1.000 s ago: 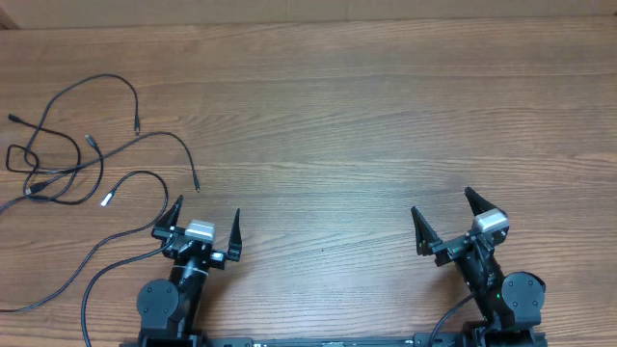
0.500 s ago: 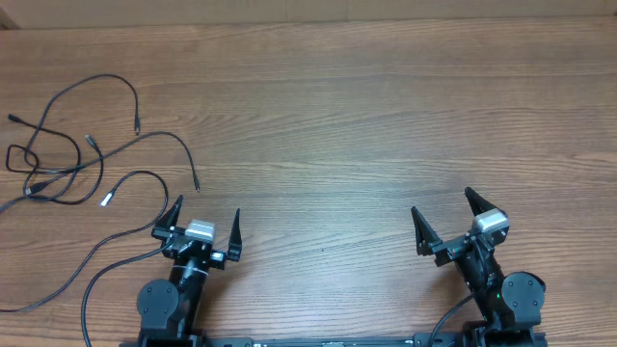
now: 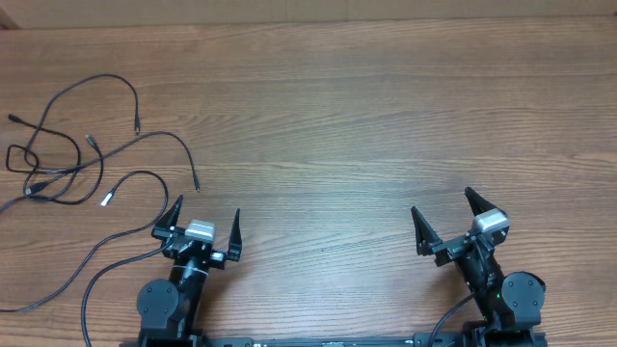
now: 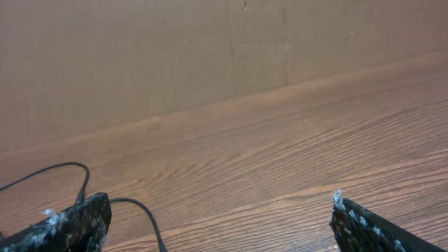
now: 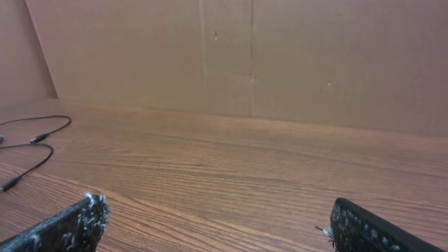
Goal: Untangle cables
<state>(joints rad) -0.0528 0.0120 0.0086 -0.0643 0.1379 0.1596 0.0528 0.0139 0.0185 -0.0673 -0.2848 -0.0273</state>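
The cables (image 3: 67, 154) lie in a tangled heap at the far left of the wooden table, thin black cords with small plug ends and one silver-white tip (image 3: 107, 200). My left gripper (image 3: 205, 214) is open and empty, just right of and nearer than the heap. A cord end curves past its left finger in the left wrist view (image 4: 143, 210). My right gripper (image 3: 443, 215) is open and empty at the right, far from the cables. Two cord ends show at the left edge of the right wrist view (image 5: 35, 150).
A brown cardboard wall (image 5: 280, 63) runs along the table's far edge. The thicker black arm wires (image 3: 87, 280) loop on the table to the left of the left arm's base.
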